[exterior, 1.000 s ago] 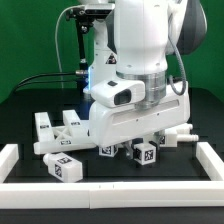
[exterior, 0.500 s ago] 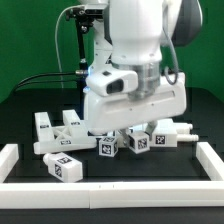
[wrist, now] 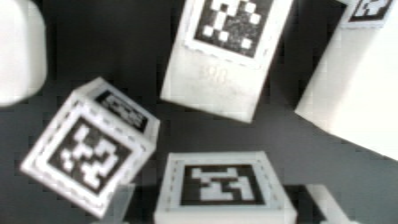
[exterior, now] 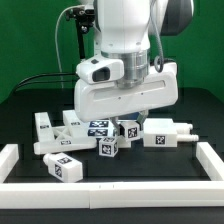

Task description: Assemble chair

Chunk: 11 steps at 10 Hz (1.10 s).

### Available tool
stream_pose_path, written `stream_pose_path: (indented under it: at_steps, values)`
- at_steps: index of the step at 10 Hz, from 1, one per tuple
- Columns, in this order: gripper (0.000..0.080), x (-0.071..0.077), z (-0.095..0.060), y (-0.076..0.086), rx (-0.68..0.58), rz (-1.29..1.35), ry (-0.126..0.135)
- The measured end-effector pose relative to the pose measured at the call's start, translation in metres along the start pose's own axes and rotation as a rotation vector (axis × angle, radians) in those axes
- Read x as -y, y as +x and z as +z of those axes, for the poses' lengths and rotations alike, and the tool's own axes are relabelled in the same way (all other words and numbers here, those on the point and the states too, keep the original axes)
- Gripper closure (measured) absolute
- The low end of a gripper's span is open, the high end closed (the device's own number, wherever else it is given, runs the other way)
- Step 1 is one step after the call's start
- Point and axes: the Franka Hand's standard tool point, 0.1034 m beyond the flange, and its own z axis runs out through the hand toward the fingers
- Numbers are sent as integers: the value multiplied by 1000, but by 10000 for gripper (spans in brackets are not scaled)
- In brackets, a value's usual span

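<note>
Chair: not yet joined. Its loose white parts, except the cube in the hand, lie on the black table (exterior: 172, 165), inside the low border rail (exterior: 110, 190), mostly beneath the arm.

- Notched panel (exterior: 60, 128): largest part, lying flat at the exterior view's left.
- Bar (exterior: 166, 133): on its side at the exterior view's right, tag facing the camera.
- Block (exterior: 66, 167): near the front rail, apart from the rest.
- Two cubes (exterior: 108, 147) (exterior: 131, 132): smallest, close together, one in the hand and one below it; contact between them not resolvable.

Hand (exterior: 126, 120): low over the table. The fingers show below the wrist body, closed on one tagged cube and pinching it.

Handling (judgement): the parts look rigid, light and smooth-faced, so probably slippery. Best gripped across two flat parallel sides near mid-length. The cubes are likely to tip if nudged.
</note>
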Motion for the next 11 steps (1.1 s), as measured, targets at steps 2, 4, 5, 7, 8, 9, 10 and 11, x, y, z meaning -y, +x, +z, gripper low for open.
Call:
stream_pose_path:
  at_steps: [2, 4, 5, 7, 8, 9, 10, 11]
  values:
    - [532, -8, -5, -43, 17, 18, -1]
    - [532, -13, -5, -65, 25, 46, -2]
    - [532, -12, -5, -64, 26, 42, -1]
    - [532, -12, -4, -64, 27, 42, -1]
    - [532, -12, -4, -64, 28, 42, -1]
    - [532, -5, -2, -63, 33, 67, 0]
    - [532, 17, -7, -56, 23, 115, -3]
    - [532, 50, -5, -59, 23, 137, -7]
